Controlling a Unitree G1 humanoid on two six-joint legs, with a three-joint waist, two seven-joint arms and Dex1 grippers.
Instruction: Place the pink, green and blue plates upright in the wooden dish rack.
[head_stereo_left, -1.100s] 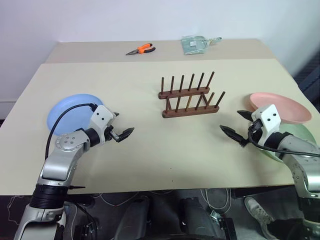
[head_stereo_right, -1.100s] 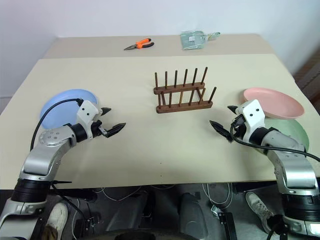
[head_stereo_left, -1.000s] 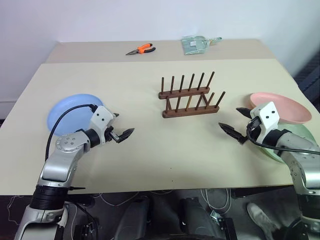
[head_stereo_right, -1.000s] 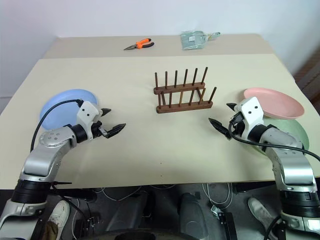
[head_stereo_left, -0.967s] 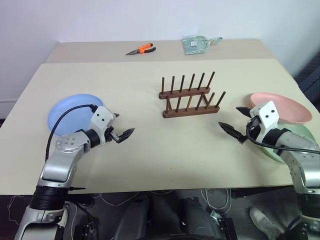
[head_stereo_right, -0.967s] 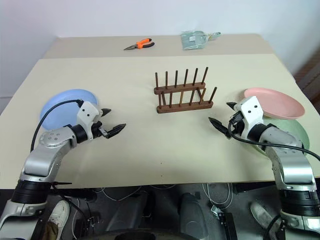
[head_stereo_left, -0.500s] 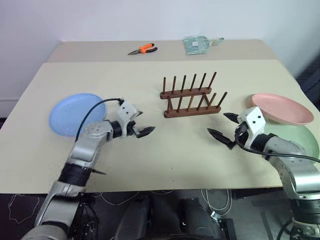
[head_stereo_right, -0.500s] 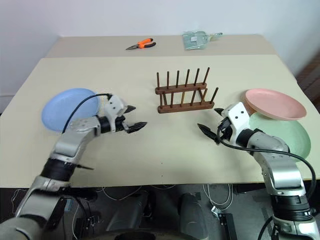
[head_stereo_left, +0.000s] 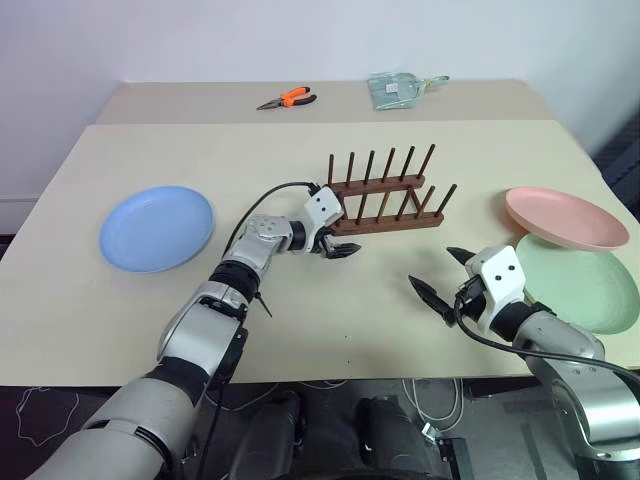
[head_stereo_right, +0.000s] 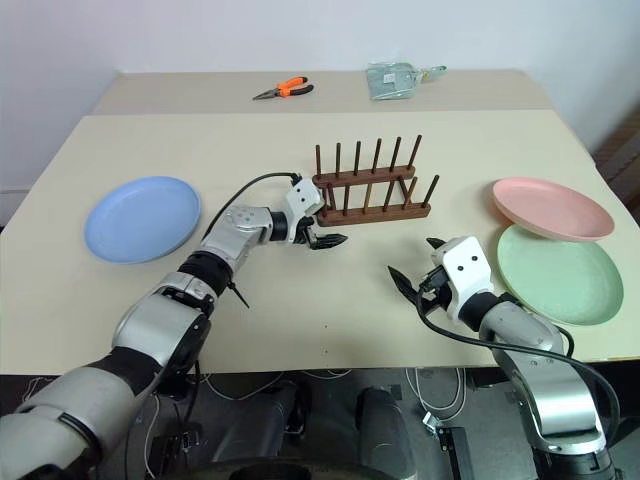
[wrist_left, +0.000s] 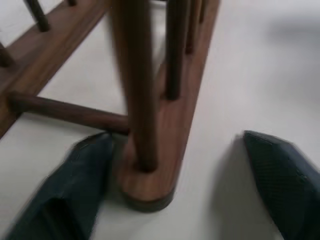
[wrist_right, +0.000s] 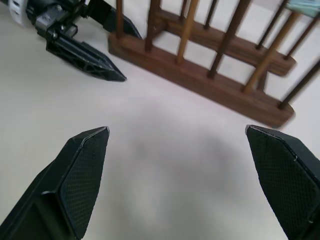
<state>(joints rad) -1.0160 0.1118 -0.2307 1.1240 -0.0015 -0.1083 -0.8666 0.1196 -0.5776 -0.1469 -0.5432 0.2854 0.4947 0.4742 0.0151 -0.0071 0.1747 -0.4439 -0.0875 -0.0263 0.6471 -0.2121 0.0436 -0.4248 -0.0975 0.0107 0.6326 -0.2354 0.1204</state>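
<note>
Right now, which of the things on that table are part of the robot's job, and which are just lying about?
Part of the job:
- blue plate
- pink plate
- green plate
- wooden dish rack, no plates in it yet

Just lying about:
- orange-handled pliers at the far edge
- clear packet beside them

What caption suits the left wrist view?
Left gripper straddling the end of the wooden dish rack.

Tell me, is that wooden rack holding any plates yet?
Empty. The wooden rack shows bare pegs; the blue plate, pink plate and green plate lie on the table.
</note>
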